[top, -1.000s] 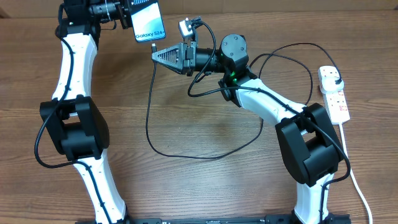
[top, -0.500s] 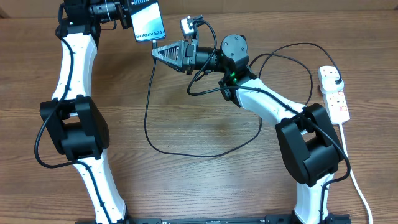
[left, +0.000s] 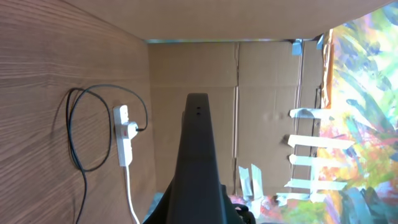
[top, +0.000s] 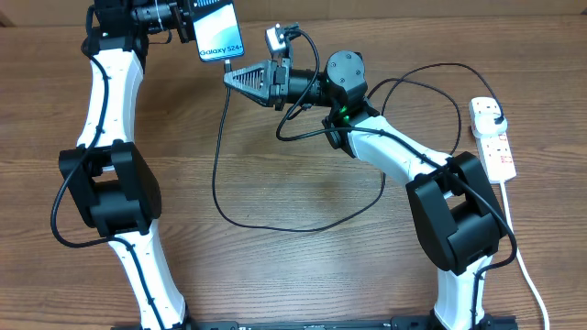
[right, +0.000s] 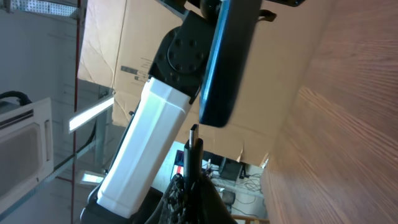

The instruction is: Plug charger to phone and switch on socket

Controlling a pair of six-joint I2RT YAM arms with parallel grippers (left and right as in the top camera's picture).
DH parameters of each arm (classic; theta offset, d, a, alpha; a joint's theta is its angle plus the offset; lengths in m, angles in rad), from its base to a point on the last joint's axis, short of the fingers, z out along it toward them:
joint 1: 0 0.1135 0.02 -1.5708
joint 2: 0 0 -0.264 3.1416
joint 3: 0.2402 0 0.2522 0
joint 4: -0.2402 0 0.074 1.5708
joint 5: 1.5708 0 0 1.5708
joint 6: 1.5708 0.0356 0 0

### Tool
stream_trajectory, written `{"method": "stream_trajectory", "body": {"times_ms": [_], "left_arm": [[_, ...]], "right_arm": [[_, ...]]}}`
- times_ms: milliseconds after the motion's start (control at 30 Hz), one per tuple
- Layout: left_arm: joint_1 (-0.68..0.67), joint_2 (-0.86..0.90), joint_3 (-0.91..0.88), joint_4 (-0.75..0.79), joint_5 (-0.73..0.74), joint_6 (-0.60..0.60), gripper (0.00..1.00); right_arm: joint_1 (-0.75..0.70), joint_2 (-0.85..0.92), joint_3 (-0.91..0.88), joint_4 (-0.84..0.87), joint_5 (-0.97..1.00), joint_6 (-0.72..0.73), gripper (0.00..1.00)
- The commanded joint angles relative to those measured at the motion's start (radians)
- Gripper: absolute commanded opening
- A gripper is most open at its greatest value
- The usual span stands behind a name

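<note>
My left gripper (top: 194, 25) is shut on the phone (top: 220, 33) and holds it up at the far edge of the table, cyan screen facing up. In the left wrist view the phone (left: 198, 149) shows edge-on. My right gripper (top: 231, 79) is shut on the charger's connector tip (right: 194, 133), which sits just below the phone's lower end (right: 225, 62), slightly apart from it. The black charger cable (top: 216, 174) loops across the table to its plug (top: 496, 117) in the socket (top: 493, 139), a white power strip at the right, which also shows in the left wrist view (left: 124, 135).
The strip's white cord (top: 523, 261) runs along the right side toward the front edge. A cardboard wall (left: 267, 81) stands behind the table. The left arm's white link (right: 144, 143) shows close beside the connector in the right wrist view.
My right gripper has moved slightly toward the phone with the connector tip, pulling the cable with it. The left arm and phone have not moved.
</note>
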State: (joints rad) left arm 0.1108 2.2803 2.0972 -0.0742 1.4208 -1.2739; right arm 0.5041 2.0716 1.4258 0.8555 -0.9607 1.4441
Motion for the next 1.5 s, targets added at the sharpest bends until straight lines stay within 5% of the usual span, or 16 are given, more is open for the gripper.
{"method": "stream_trajectory", "body": {"times_ms": [0, 1467], "left_arm": [[-0.009, 0.001, 0.021, 0.009, 0.013, -0.017, 0.04], [-0.026, 0.001, 0.021, 0.03, 0.01, -0.032, 0.04]], "right_arm": [[0.0, 0.005, 0.017, 0.003, -0.005, -0.017, 0.04], [0.0, 0.005, 0.016, -0.037, 0.01, -0.026, 0.04]]}}
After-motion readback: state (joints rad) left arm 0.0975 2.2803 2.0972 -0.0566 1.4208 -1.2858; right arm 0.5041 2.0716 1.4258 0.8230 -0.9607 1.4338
